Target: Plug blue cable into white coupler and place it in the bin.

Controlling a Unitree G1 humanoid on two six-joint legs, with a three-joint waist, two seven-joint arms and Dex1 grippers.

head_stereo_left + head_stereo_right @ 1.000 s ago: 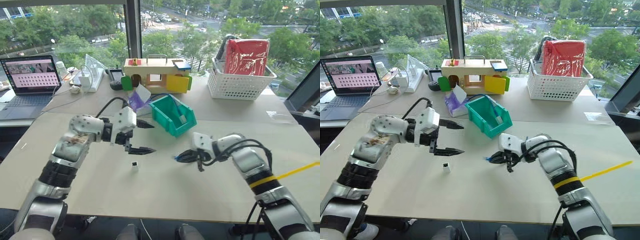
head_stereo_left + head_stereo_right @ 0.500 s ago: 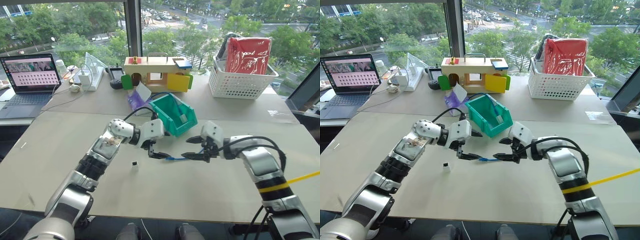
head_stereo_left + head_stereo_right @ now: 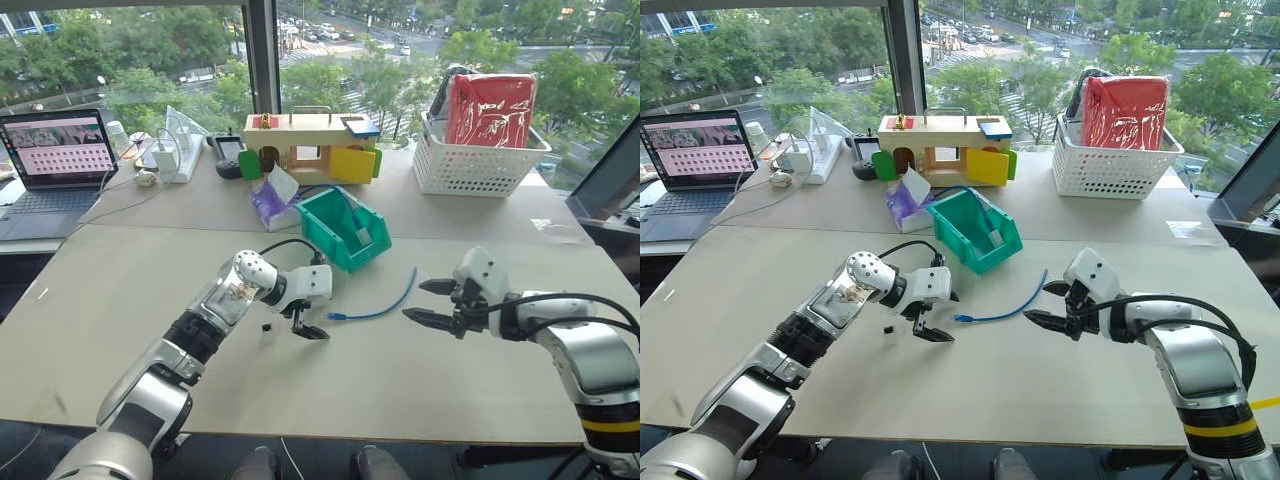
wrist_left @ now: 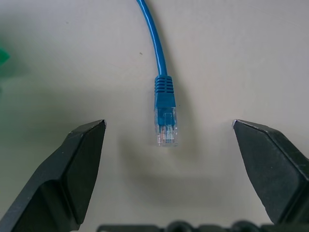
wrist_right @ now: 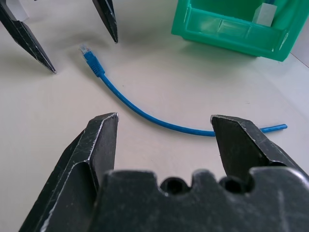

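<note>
The blue cable [image 3: 375,308] lies loose on the table in a shallow curve, its plug [image 4: 164,116] pointing toward my left gripper [image 3: 318,318]. That gripper is open and low over the table, one finger on each side of the plug without touching it. The white coupler [image 3: 267,326] stands on the table just left of the left gripper. My right gripper [image 3: 413,300] is open and empty, hovering to the right of the cable's far end. The teal bin [image 3: 345,228] sits behind the cable, its cut-away front facing me.
A wooden toy house [image 3: 310,148] and a purple packet [image 3: 270,205] stand behind the bin. A white lattice basket [image 3: 478,165] with a red bag is at the back right, and a laptop [image 3: 55,160] and adapters at the back left.
My right gripper opened, let go of the cable and drew back to the right. The cable now rests on the table. My left gripper sank toward the plug end.
</note>
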